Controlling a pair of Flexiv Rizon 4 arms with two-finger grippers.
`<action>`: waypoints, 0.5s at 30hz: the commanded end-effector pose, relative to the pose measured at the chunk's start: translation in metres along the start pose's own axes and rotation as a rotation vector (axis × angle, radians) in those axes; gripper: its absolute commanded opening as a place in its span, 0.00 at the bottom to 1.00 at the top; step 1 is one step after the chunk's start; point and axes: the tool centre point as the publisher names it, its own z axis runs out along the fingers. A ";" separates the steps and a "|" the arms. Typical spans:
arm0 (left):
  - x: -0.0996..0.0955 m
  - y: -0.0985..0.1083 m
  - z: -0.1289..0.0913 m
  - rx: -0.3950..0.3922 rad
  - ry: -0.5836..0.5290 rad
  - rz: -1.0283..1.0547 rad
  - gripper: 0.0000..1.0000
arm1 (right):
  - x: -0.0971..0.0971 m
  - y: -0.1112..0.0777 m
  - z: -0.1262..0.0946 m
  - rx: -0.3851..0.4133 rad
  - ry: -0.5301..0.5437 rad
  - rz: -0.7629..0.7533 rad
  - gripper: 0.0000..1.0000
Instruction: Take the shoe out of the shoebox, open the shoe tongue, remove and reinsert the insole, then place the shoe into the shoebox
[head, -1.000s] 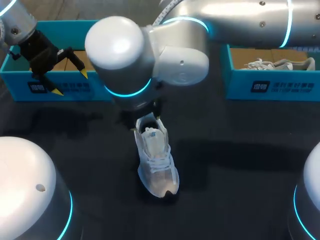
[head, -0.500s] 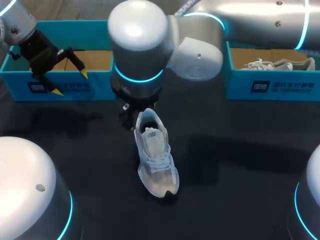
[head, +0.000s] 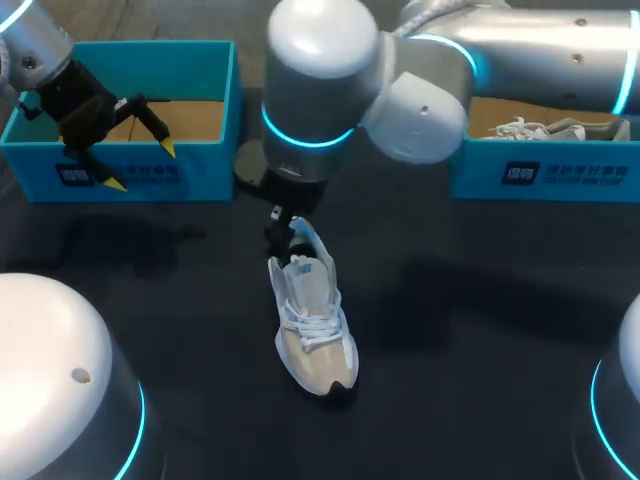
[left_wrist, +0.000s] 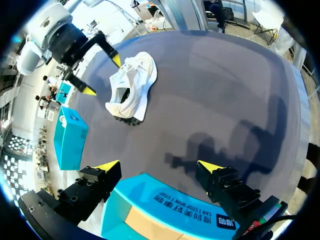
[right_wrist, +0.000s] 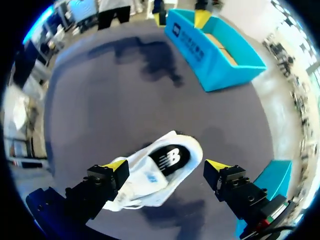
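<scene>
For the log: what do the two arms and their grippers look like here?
The left arm and right arm are smooth silver-white tubes with bulbous rounded joints, each seam marked by a glowing cyan ring. Small dark dots sit along the right arm's shell. The left gripper and right gripper are black and blocky, with two fingers ending in bright yellow wedge tips.

A robotics lab: the silver left arm and right arm, ringed with cyan light, hang over a dark tabletop. A blue left shoebox sits at the upper left and a right shoebox at the upper right.
</scene>
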 end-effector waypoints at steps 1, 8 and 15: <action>0.000 -0.001 0.000 -0.002 0.002 0.000 1.00 | -0.002 0.026 0.011 0.208 -0.098 -0.169 1.00; 0.000 -0.001 0.000 -0.002 0.002 0.000 1.00 | -0.017 0.024 0.021 0.206 -0.163 -0.283 1.00; 0.000 -0.001 0.000 -0.002 0.002 0.000 1.00 | -0.027 0.022 0.030 0.198 -0.139 -0.342 1.00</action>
